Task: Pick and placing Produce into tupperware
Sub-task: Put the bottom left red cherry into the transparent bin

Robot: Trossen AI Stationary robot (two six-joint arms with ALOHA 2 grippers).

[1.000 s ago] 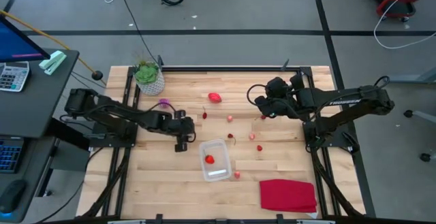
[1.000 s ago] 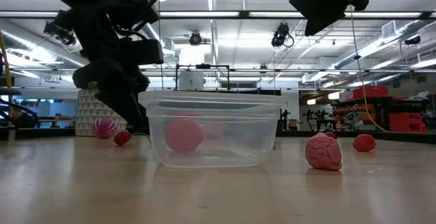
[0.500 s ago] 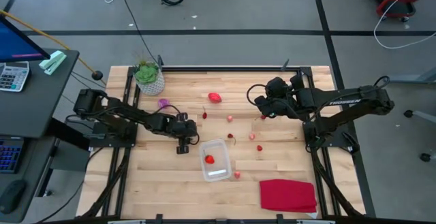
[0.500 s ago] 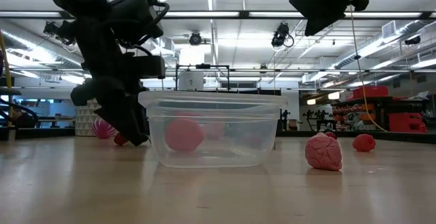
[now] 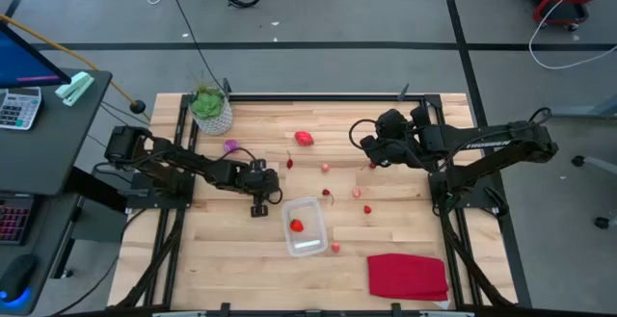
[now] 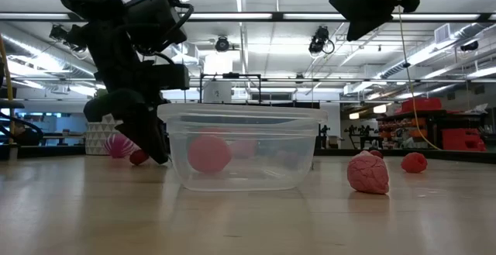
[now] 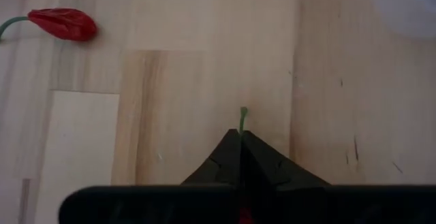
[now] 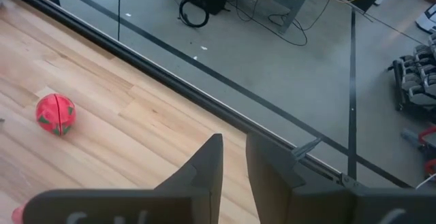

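Note:
The clear tupperware [image 5: 304,226] stands mid-table with one red piece [image 5: 297,225] inside. Small red produce pieces [image 5: 356,193] lie scattered on the wood beyond it. A larger red piece [image 5: 304,138] and a purple one [image 5: 230,146] lie farther back. My left gripper [image 5: 258,204] points down just left of the tupperware [image 6: 242,150], shut on a small green-stemmed piece. Another red stemmed piece [image 7: 65,23] lies on the table beyond it. My right gripper [image 5: 370,149] hangs high over the far right, a narrow gap [image 8: 234,163] between its fingers, nothing in it. My left gripper pinches a small piece between its two closed fingers. Its green stem [image 7: 242,118] sticks out past the fingertips, and a speck of red [image 7: 242,216] shows farther back between them. The fingers come from above, slanted down at the table. The fingers hide whether the piece is lifted.
A potted plant [image 5: 210,110] stands at the far left corner. A flat red cloth [image 5: 407,277] lies at the near right. A round red-green piece [image 8: 56,114] lies on the wood below my right gripper. Bare wood spreads to the near left.
My left gripper has sunk a little toward the table beside the tupperware, and its fingers have drawn together in the low view. The right arm has kept still.

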